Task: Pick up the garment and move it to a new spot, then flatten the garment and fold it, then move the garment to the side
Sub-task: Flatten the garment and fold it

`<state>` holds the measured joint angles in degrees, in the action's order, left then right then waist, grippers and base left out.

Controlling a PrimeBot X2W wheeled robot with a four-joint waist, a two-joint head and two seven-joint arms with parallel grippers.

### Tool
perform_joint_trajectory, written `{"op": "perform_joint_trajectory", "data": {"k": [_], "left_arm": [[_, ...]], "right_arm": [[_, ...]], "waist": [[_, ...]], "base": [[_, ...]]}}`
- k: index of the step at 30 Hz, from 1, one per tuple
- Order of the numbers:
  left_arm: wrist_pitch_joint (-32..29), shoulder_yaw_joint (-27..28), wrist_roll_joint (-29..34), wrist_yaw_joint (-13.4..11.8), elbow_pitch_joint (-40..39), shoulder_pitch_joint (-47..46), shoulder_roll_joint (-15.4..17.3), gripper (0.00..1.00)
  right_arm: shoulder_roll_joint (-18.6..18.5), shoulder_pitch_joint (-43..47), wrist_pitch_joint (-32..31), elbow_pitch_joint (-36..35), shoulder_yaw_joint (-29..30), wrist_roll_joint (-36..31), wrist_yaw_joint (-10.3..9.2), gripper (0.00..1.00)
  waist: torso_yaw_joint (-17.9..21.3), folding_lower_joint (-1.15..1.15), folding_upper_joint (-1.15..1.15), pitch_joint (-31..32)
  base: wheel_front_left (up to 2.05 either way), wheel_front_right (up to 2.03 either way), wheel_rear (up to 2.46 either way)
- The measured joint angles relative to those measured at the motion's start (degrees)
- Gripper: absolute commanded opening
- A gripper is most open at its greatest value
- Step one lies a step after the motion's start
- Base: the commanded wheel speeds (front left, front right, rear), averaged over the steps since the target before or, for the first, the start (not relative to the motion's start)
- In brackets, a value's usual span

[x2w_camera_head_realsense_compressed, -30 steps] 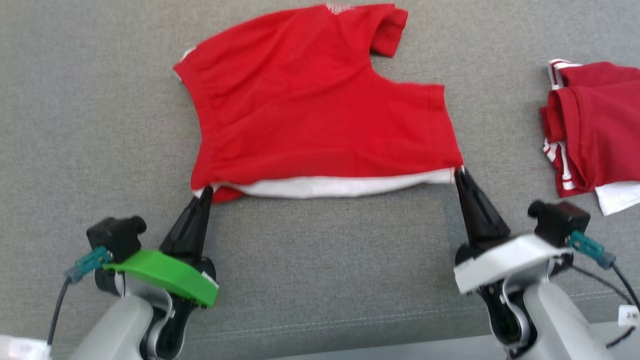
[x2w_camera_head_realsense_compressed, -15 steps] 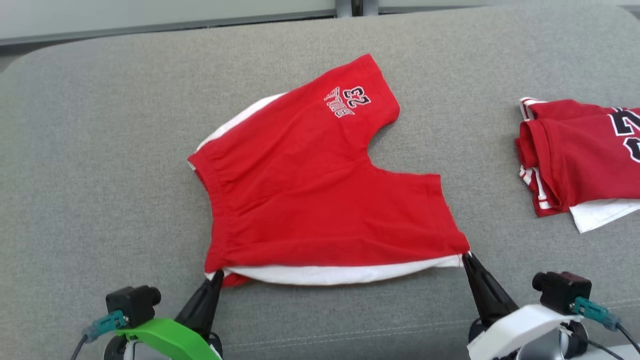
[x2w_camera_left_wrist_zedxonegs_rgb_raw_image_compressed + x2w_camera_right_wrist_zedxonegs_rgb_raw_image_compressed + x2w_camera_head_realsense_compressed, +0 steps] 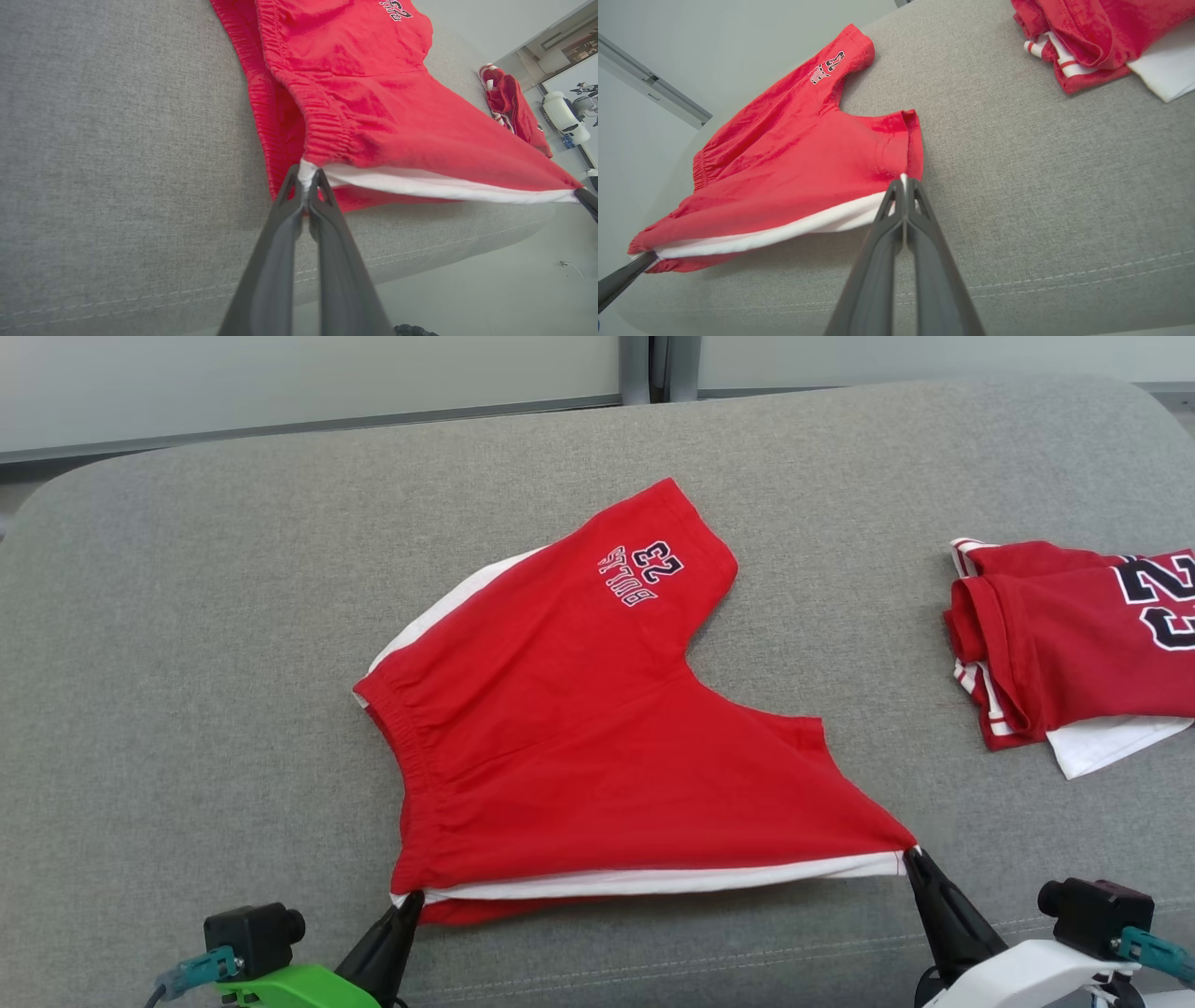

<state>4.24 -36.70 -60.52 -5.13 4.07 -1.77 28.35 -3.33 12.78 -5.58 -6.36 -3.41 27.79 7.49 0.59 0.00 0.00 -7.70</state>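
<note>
The grey cushion (image 3: 187, 663) is a broad, soft, grippy bed. Its front edge runs just below both arms, so a pull toward the robot could drag cloth over the lip. Near its middle lie the red shorts (image 3: 597, 747), the garment of the task. They are mostly flat, with the far leg angled away and the near long edge raised and stretched taut between the two arms. The bulk rests on the fabric, and friction there looks like the main risk: if the arms travel faster than the cloth slides, the far leg may bunch or tuck under. To the robot's right, well apart, sits a folded red jersey (image 3: 1064, 635), and a sideways carry that way could sweep into it. The left gripper (image 3: 408, 907) is clamped on the waistband-end corner and the right gripper (image 3: 910, 857) on the leg-hem corner, jaws pressed together on cloth in both wrist views. Spreading the arms wider, or lifting them unevenly, would strain the white side band (image 3: 672, 882) and could pop a corner free. Smallest of all, each bite is thin. The left one seems to catch only the white tip, with a red layer sagging below it. I cannot tell for sure how many layers sit between the pads, and a one-layer hold would let the shorts fall open when lifted.
</note>
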Motion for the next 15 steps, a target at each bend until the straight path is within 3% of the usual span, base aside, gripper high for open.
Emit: {"op": "perform_joint_trajectory", "data": {"k": [8,15], "left_arm": [[-0.77,0.25,-0.43,0.25,-2.01,-0.87,0.34,0.0],[-2.04,0.6,0.64,2.15,-2.19,-8.09,-0.1,0.0]], "right_arm": [[-1.57,-5.87,-1.74,-1.68,1.47,-1.69,0.0,0.0],[-9.68,-24.94,-2.25,5.16,-2.26,-3.5,0.0,0.0]], "waist": [[-0.57,0.0,0.0,-0.5],[-2.71,0.0,0.0,-3.24]], "base": [[0.0,0.0,0.0],[0.0,0.0,0.0]]}}
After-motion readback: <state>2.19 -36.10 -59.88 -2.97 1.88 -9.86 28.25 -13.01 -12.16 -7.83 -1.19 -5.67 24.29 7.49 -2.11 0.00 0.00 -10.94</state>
